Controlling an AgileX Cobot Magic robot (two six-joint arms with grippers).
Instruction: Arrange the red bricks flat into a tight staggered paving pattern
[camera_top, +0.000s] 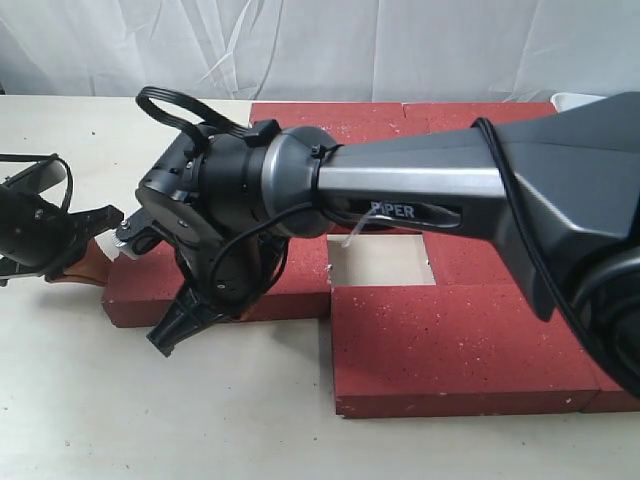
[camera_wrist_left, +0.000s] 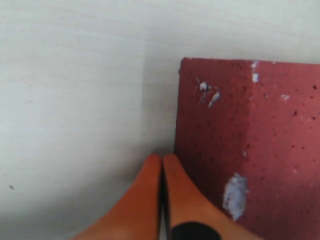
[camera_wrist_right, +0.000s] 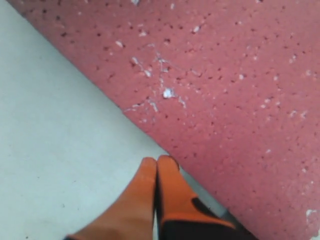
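The red bricks lie flat on the table, one stray brick jutting out at nine o'clock. Heavy, stiff and gritty, it probably slides better than it lifts: push its flat edges. Fingers pressed together, the left gripper noses its nine o'clock end, the right gripper its six o'clock edge.

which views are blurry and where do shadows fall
Left wrist view: the orange jaws are out of focus, and a soft shadow lies on the pale table along the dark-red grainy brick. Right wrist view: the red brick looks fairly sharp, jaws soft. Exterior view: even, diffuse light.
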